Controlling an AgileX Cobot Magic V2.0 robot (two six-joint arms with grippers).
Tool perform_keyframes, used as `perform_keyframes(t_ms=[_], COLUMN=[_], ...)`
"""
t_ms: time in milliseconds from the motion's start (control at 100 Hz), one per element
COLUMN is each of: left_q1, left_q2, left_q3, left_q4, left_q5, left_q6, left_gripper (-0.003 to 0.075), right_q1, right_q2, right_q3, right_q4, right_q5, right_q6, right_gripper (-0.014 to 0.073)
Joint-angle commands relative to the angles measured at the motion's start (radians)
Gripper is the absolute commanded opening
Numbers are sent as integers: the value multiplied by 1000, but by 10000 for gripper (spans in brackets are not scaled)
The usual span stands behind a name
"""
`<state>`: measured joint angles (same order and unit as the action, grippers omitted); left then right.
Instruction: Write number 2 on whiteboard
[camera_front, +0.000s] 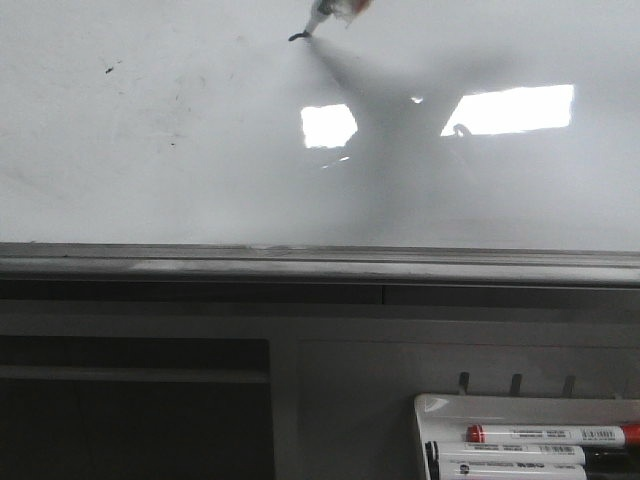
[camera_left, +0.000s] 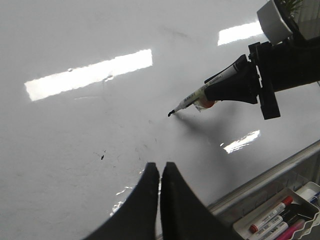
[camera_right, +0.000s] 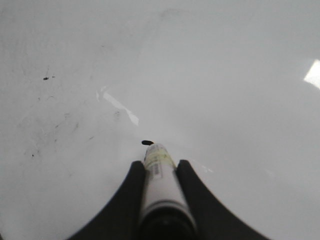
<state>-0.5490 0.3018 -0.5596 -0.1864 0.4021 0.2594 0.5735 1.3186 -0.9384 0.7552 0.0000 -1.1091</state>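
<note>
The whiteboard (camera_front: 180, 150) fills the upper half of the front view, glossy white with faint smudges and a grey bottom rim (camera_front: 300, 262). My right gripper (camera_right: 159, 167) is shut on a white marker (camera_right: 160, 185); it also shows in the left wrist view (camera_left: 235, 85). The marker's black tip (camera_front: 297, 37) touches the board at the top of the front view, next to a short black mark (camera_right: 147, 142). No full number 2 shows. My left gripper (camera_left: 160, 167) is shut and empty, held over the board's lower part.
A white marker tray (camera_front: 440, 412) with red-capped and black markers (camera_front: 545, 435) sits below the board at the front right. Small black specks (camera_front: 110, 70) dot the board's left. Bright light reflections (camera_front: 328, 125) lie on the board.
</note>
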Motion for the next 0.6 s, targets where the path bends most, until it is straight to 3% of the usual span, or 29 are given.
perform_keyframes(t_ms=[0,300,380,590], left_q1=[2,2,2,2], left_q2=[9,9,9,9], left_q3=[-28,-28,-28,-28], left_q4=[-15,-15,-15,-12], left_q5=[-80,-80,-80,-80], left_q6=[-10,-10,-10,-10], left_gripper=[-20,-20,-20,-20], right_q1=[-69,-159,-134,8], right_q2=[-25,-88,-78,29], right_q3=[-23,-21,-13,20], right_q4=[-11,-12,-12,-12], right_q5=[-17,205,238,120], right_q6=[-24,-24,-24,-24], right_gripper=[-76,-60,-60,-60])
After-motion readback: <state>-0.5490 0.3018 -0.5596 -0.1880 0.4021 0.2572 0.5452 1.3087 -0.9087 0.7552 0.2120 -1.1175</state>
